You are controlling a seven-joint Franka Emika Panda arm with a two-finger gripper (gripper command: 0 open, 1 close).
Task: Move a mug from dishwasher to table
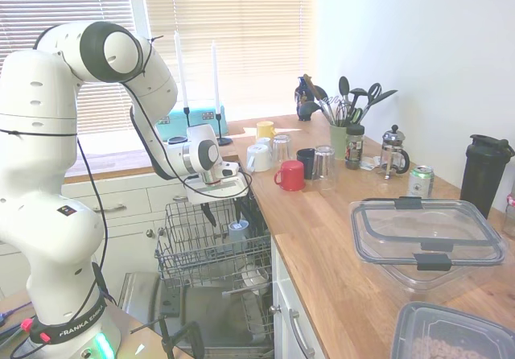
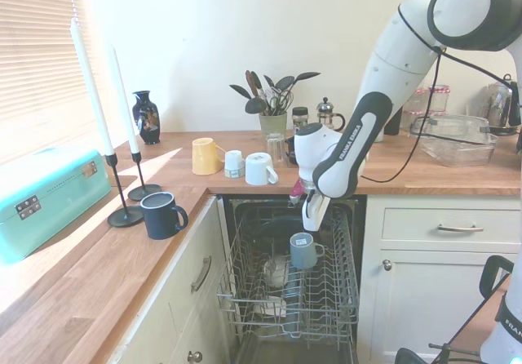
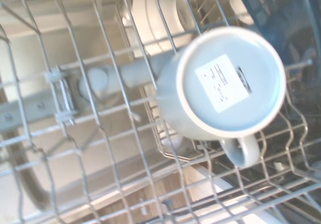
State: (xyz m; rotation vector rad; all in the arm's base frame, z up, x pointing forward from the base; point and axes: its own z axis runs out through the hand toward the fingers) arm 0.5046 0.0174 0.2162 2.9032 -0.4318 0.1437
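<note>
Blue-grey mug [image 2: 303,250] sits upside down in upper wire rack [image 2: 245,286] of open dishwasher [image 1: 211,295], white sticker on base, handle clear in wrist view [image 3: 226,88]. Gripper [image 1: 219,212] hangs just above mug, pointing down into rack; not touching it. Finger state: open. White dishes lie in rack beneath. Red mug [image 1: 290,175] and navy mug [image 2: 161,215] stand on wooden countertop [image 1: 338,246].
</note>
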